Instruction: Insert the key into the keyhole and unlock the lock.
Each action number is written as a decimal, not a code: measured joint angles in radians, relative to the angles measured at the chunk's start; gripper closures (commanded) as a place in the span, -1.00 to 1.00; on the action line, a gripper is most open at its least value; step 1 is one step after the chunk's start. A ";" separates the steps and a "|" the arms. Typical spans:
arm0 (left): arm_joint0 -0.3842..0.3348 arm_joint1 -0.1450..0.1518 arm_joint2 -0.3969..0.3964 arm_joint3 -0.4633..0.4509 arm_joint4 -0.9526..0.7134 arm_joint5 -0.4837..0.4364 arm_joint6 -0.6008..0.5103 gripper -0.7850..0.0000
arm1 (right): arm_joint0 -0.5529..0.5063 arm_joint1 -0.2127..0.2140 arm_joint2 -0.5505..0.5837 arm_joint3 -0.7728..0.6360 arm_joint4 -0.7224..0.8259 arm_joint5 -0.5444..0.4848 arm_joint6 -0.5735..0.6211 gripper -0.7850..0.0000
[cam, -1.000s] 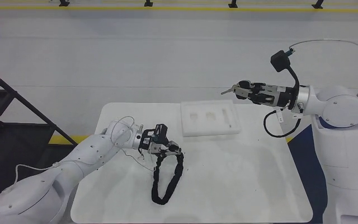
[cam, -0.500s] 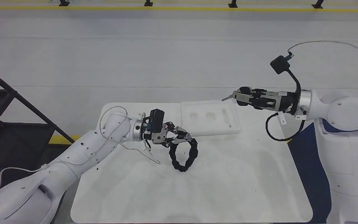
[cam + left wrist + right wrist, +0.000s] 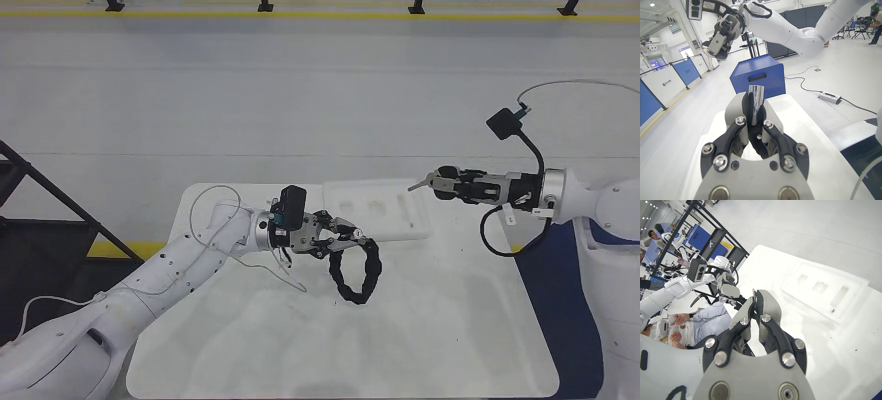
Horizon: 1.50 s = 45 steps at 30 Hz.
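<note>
Clock: 12 o'clock is the far side of the table (image 3: 440, 330) in the top view, and 6 o'clock is the robot's side.
Left pincer: the left gripper (image 3: 345, 240) is over the table, a little toward 12 o'clock from the middle. Its fingers are pinched tight on the lock.
Lock: the lock (image 3: 358, 272) is a black loop with a shiny tube (image 3: 756, 96) at one end. The tube sits between the left fingers and pokes out past them. The loop hangs at 5 o'clock from the pincer. I cannot tell if it touches the table.
Right pincer: the right gripper (image 3: 432, 182) is up in the air at 1 o'clock, over the table's far edge. Its fingers are squeezed on the key.
Key: the key (image 3: 415, 185) sticks out of the right fingertips. It is at 2 o'clock from the lock and well apart from it.
In the way: a white foam tray (image 3: 388, 232) with three little pockets lies at the 12 o'clock edge. It sits under the gap between key and lock.
Around: a black rack (image 3: 45, 195) stands off the table at 10 o'clock. A blue box (image 3: 757, 75) stands on the floor past the table's end.
</note>
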 measured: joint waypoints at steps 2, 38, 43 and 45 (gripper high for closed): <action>0.000 0.000 0.000 0.000 0.000 0.000 0.000 1.00 | 0.000 0.000 0.000 0.001 0.001 0.000 0.000 1.00; 0.017 -0.205 0.060 0.213 0.014 0.108 0.136 1.00 | -0.112 0.044 0.009 -0.291 -0.219 0.281 0.023 1.00; 0.012 -0.246 0.072 0.272 0.060 0.152 0.220 1.00 | -0.109 0.048 -0.028 -0.320 -0.259 0.316 0.027 1.00; 0.012 -0.262 0.076 0.294 0.064 0.154 0.235 1.00 | -0.104 0.050 -0.046 -0.323 -0.276 0.326 0.024 1.00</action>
